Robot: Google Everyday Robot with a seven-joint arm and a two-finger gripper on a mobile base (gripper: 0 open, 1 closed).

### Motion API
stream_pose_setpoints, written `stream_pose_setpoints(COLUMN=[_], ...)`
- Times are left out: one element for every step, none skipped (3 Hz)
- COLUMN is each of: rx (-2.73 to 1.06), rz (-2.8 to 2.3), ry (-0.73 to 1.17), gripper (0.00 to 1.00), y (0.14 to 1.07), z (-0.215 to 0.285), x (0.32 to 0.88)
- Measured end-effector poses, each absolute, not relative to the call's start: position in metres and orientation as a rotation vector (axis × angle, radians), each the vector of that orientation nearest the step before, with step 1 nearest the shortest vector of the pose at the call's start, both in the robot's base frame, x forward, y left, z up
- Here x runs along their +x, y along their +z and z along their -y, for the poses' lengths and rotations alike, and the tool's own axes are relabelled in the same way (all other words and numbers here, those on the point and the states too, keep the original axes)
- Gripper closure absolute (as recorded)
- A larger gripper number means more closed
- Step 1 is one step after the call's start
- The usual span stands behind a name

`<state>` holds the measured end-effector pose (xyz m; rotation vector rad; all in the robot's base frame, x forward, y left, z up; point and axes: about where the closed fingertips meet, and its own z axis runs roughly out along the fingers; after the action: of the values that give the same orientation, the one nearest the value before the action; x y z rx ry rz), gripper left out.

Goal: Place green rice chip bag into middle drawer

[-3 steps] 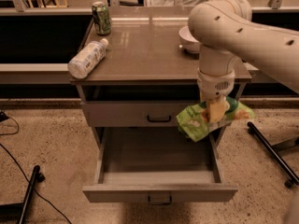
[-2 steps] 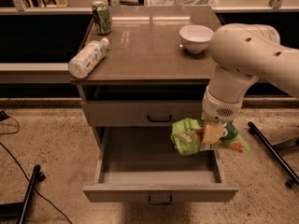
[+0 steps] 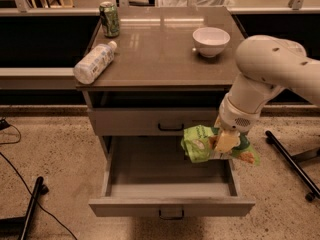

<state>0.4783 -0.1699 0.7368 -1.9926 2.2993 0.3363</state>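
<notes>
gripper (image 3: 225, 141): clamped on green rice chip bag (image 3: 200, 144) | position: above open middle drawer (image 3: 170, 184), right side

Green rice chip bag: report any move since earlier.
Yes: the gripper lowered the bag from upper drawer front level to over the middle drawer.

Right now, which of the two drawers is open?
The lower one, the middle drawer; the upper drawer is shut. The hand holds the green rice chip bag over its right side.
</notes>
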Motion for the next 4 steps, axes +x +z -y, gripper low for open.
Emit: stream_pose_setpoints(rx=[-1.874,-1.795,-1.742,-1.687], rz=[-2.187,-2.162,-2.143,-2.114], ry=[0.414,0.433,0.364,0.301], gripper=[1.0,1.0,1.0,1.0], y=[0.712,0.667,0.634,0.637], z=[0.158,0.14,0.121,0.12], x=[0.478,0.471,0.477,0.496])
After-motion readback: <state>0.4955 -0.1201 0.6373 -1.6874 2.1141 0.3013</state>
